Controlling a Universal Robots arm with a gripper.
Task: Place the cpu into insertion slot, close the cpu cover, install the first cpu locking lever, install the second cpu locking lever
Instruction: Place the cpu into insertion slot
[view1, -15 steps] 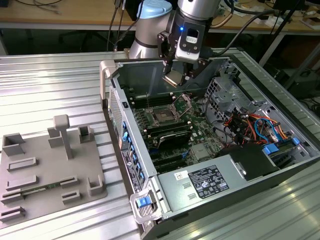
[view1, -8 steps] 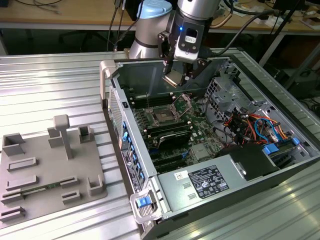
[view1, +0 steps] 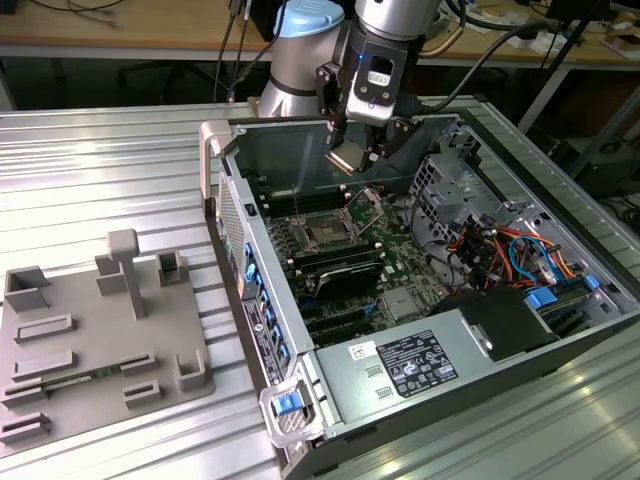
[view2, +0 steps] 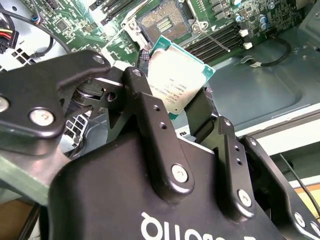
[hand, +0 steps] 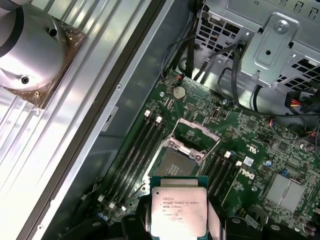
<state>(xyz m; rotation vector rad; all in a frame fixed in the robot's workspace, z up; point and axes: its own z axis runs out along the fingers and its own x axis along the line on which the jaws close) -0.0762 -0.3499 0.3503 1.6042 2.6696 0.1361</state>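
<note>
My gripper (view1: 352, 152) is shut on the cpu (view1: 347, 160), a flat square chip with a silver top and green edge, held in the air over the back of the open computer case. In both wrist views the black fingers (view2: 150, 112) clamp the cpu (view2: 176, 77) by two opposite edges. The insertion slot (view1: 327, 231) lies open on the green motherboard below and in front of the chip, empty, with its dark contact field showing (hand: 172, 162). The cpu cover (hand: 195, 132), a thin silver frame, stands raised on its hinge at the slot's far side (view1: 367, 207).
Black memory slots (hand: 142, 150) flank the socket on both sides. A pale finned heatsink (view1: 405, 305), a power supply (view1: 420, 365) and a drive cage with coloured cables (view1: 500, 250) are also inside the case. A grey fixture tray (view1: 100, 340) lies on the exterior view's left.
</note>
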